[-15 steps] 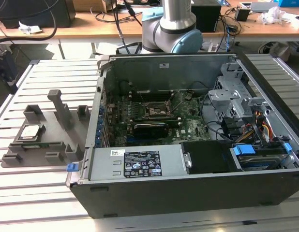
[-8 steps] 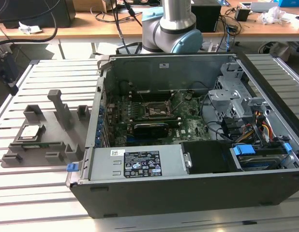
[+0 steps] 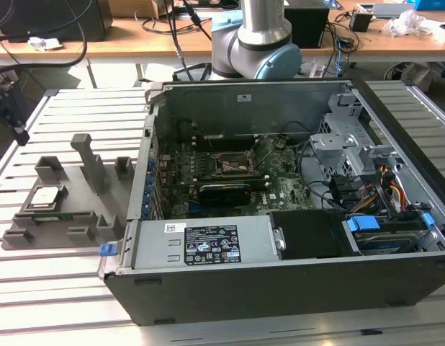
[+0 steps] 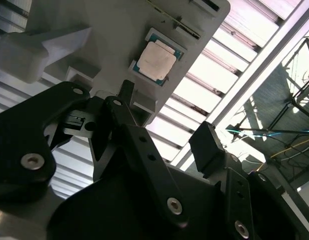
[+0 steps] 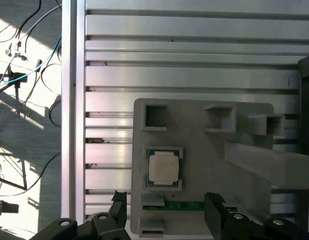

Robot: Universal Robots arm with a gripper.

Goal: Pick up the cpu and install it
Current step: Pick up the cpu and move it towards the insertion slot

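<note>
Gripper (image 5: 167, 206) is hovering over the grey tray (image 5: 204, 150), fingers spread, holding nothing. The cpu (image 5: 164, 167) is sitting in its tray pocket, exterior view's left of the case (image 3: 280, 285). I'd be centring squarely and gripping edges only.

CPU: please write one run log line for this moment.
cpu: in tray, not picked | gripper: open, empty, over tray

surface: slatted metal table (image 3: 64, 288) | on it: grey tray (image 3: 82, 207), open computer case (image 3: 280, 288) | tray at exterior view's left
</note>
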